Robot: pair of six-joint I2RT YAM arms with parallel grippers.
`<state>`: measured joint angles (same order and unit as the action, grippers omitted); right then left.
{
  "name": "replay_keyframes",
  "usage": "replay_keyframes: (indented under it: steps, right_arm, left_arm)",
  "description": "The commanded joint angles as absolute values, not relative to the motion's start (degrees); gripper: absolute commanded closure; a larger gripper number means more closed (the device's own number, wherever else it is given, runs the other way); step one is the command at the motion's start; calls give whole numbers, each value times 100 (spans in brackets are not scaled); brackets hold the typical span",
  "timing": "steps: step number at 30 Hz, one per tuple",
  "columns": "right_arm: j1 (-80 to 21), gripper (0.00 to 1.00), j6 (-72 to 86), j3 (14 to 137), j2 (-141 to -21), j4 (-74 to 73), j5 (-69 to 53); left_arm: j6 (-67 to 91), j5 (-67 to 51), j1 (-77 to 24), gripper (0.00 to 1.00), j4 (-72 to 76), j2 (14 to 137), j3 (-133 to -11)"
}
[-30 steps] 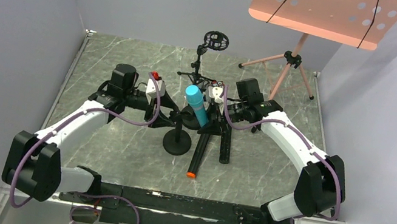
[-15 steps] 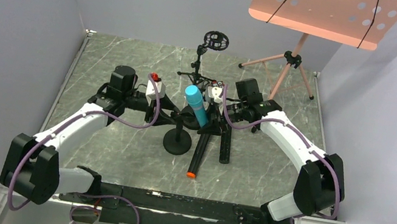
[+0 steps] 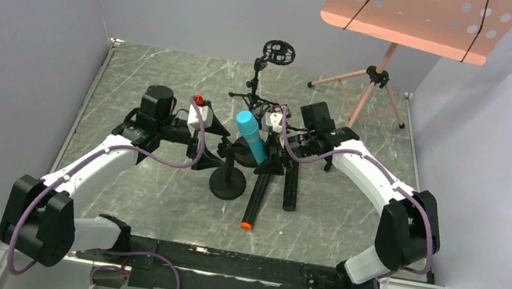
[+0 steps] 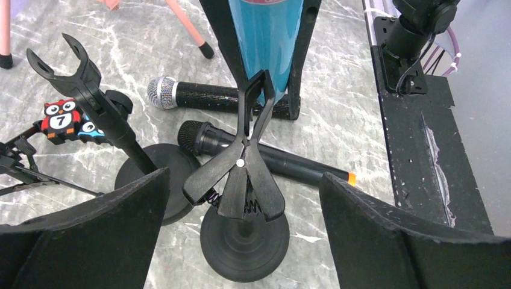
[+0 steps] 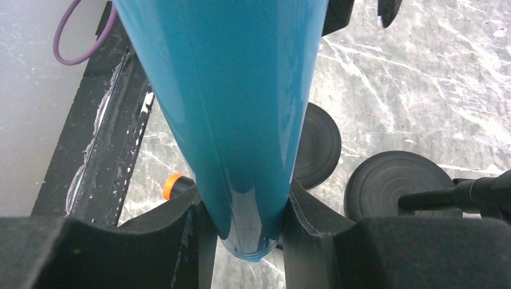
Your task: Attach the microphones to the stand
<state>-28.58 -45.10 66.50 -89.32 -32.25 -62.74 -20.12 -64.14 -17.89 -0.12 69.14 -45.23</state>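
Blue microphone (image 3: 249,135): up in the air and tilted, over the middle of the table (image 3: 151,182). Its thin bottom end is just right of the stand's clip.
Right gripper (image 5: 244,221): squeezed onto the thin bottom end of the blue microphone, with one finger on each side.
Left gripper (image 3: 215,144): spread wide and holding nothing. The clip (image 4: 252,111) sits in the gap between its fingers, and I cannot tell if they touch it.
Stand: small and black, with a round flat foot on the table. The spring clip on top points sideways at the blue microphone.
Orange-end microphone (image 4: 274,161): all black, lying flat on the table just right of the stand's foot.
Silver-head microphone (image 4: 208,96): lying flat on the table a little further right.
How it will handle: the blue microphone looks hard, smooth and shiny, so I think it is slippery. It gets thinner at the bottom, so it could slide out of a weak hold. The fat top is up high, so it may want to tip over.
Where to hold: keep a firm hold low on the thin end and leave the body free to push into the clip.
The clip: it looks springy and stiff. I think pinching its two legs would open the jaws.
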Motion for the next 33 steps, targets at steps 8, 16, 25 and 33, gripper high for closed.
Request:
replay_keyframes:
  steps: [8, 16, 25, 33]
  right_arm:
    - [-2856, 96, -4737, 6869, -8880, -3190, -6386]
    - [-2855, 96, -4763, 6889, -8877, -3205, -6363]
    - [-2870, 96, -4779, 7038, -8966, -3250, -6329]
    - [-3020, 96, -4930, 7231, -9138, -3388, -6097]
  left_arm:
    - [-2408, -6812, -1811, 14, -317, 7173, -5027]
    - [-2602, -6866, -1815, 55, -800, 7343, -5250]
    - [-2700, -6726, -1819, 66, -880, 7187, -5122]
    - [-2727, -6751, -1819, 80, -945, 7195, -5156]
